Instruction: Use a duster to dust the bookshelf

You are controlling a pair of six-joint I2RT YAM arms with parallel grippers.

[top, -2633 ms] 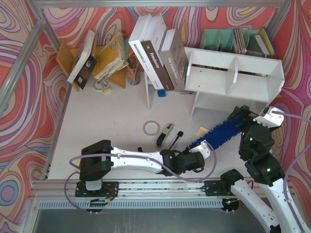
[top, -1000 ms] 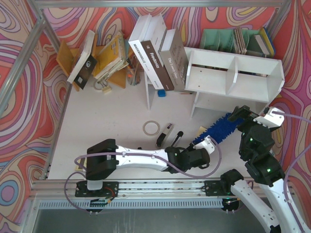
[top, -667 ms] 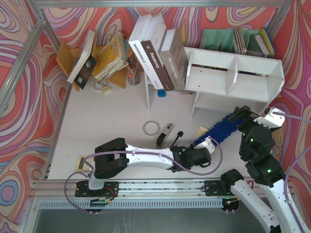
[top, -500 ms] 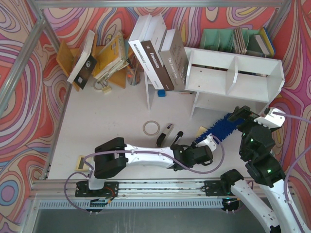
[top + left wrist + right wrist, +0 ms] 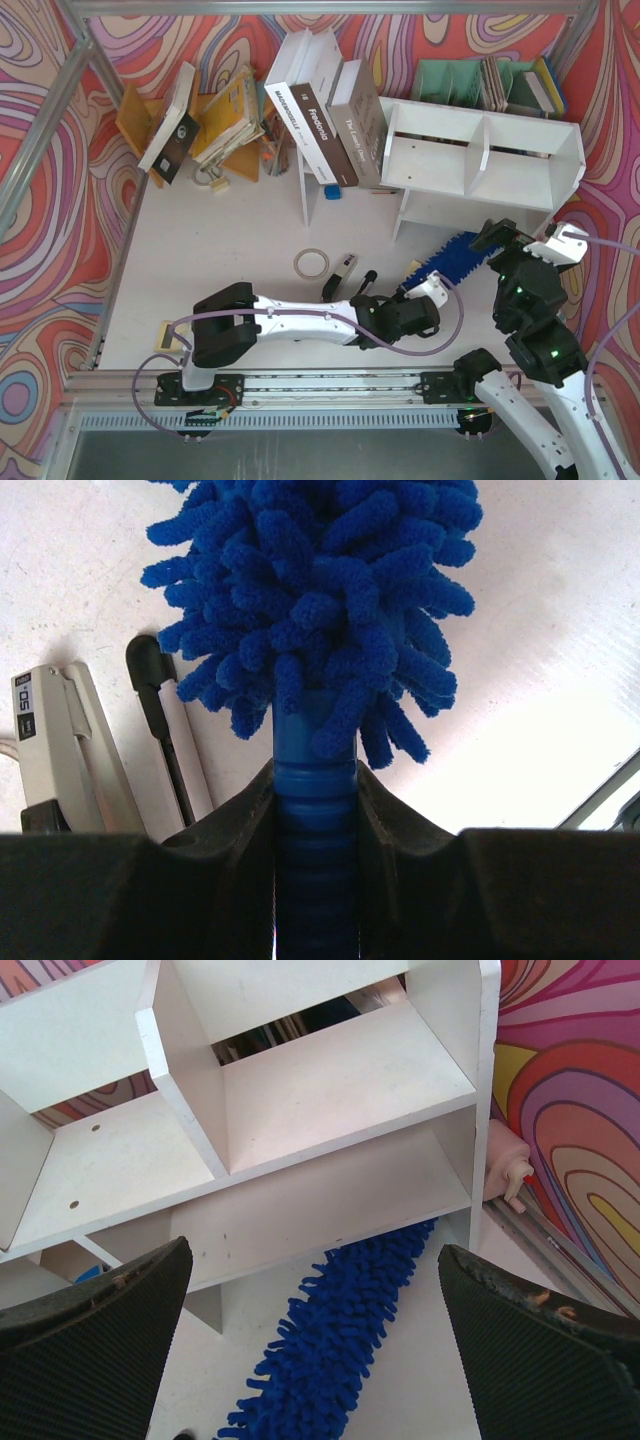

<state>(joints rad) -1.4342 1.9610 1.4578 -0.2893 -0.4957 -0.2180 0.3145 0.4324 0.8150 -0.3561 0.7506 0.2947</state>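
Observation:
The white bookshelf [image 5: 480, 160] stands at the back right, its open compartments facing up in the right wrist view [image 5: 300, 1090]. The blue fluffy duster [image 5: 450, 262] lies slanted on the table in front of it. Its head [image 5: 350, 1340] reaches the foot of the shelf's lower board. My left gripper [image 5: 425, 297] is shut on the duster's ribbed blue handle [image 5: 315, 820], with the head [image 5: 310, 600] pointing away from it. My right gripper [image 5: 520, 245] hovers open above the duster's far end, its wide-spread pads [image 5: 100, 1310] holding nothing.
A stapler [image 5: 340, 272] and a black stick tool [image 5: 362, 285] lie just left of the duster, with a tape ring [image 5: 311, 263] beyond them. Large books [image 5: 320, 120] lean on the shelf's left end. A green organizer [image 5: 455, 80] and a wooden rack [image 5: 215, 115] stand at the back.
My left arm has reached further right and forward, sliding the duster's head closer to the shelf's base. The right arm has stayed where it was.

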